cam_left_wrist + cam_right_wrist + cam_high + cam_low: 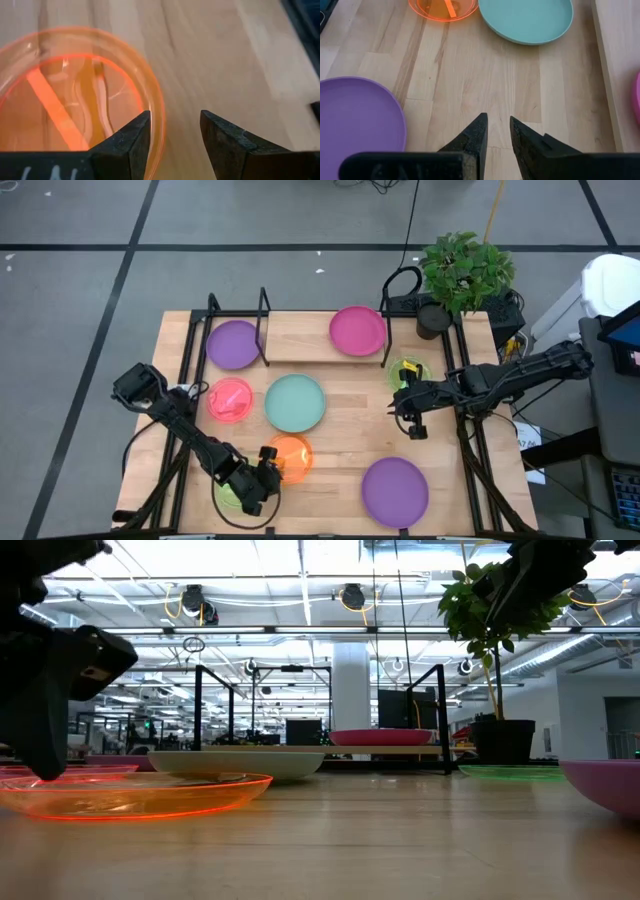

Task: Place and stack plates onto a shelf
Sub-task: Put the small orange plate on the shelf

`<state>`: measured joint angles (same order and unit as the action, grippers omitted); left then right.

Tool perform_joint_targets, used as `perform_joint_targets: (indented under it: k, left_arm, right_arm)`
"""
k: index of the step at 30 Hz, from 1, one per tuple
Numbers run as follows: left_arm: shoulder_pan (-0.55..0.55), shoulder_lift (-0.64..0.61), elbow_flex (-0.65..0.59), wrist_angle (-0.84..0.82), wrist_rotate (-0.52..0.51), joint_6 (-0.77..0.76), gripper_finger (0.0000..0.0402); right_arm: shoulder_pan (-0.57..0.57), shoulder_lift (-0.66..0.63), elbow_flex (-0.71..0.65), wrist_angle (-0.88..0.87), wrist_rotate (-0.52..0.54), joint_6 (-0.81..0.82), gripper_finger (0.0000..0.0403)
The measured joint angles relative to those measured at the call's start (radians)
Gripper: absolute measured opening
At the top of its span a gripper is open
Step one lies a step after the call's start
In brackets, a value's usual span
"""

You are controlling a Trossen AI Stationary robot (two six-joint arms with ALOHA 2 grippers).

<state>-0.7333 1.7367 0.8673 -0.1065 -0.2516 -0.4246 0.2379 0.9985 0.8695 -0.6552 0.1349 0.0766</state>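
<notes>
The short light-wood shelf with black bent-metal end frames [300,335] is seen along the table's far edge, its long axis running left to right; 1 round opaque magenta plate [357,330] lies flat on its right end, while a round opaque purple plate [233,344] lies at its left end, between the black frames. The left gripper [268,465] is held at the near edge of the round translucent orange plate [291,457], jaws parted and empty, 1 finger [127,142] over the rim. The right gripper [414,425] is poised over bare wood between a second purple plate [394,491] and the round opaque teal plate [295,402], jaws slightly apart, nothing gripped; a translucent red plate [230,400] lies flat left of the teal plate.
</notes>
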Motion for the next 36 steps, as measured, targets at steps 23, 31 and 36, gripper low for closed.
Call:
perform_joint_targets:
  k: [23, 31, 36]
  left_arm:
    - [-0.022, 0.02, 0.0, -0.128, -0.073, 0.099, 0.0095]
    - [-0.034, 0.037, 0.002, -0.121, -0.102, 0.158, 0.0092]
    - [-0.055, 0.039, 0.001, -0.119, -0.14, 0.184, 0.0092]
  right_arm:
    - [0.0, 0.0, 0.0, 0.042, 0.0, -0.037, 0.0068]
    - [0.0, 0.0, 0.0, 0.044, -0.001, -0.037, 0.0068]
    - [0.0, 0.0, 0.0, 0.044, -0.001, -0.037, 0.0068]
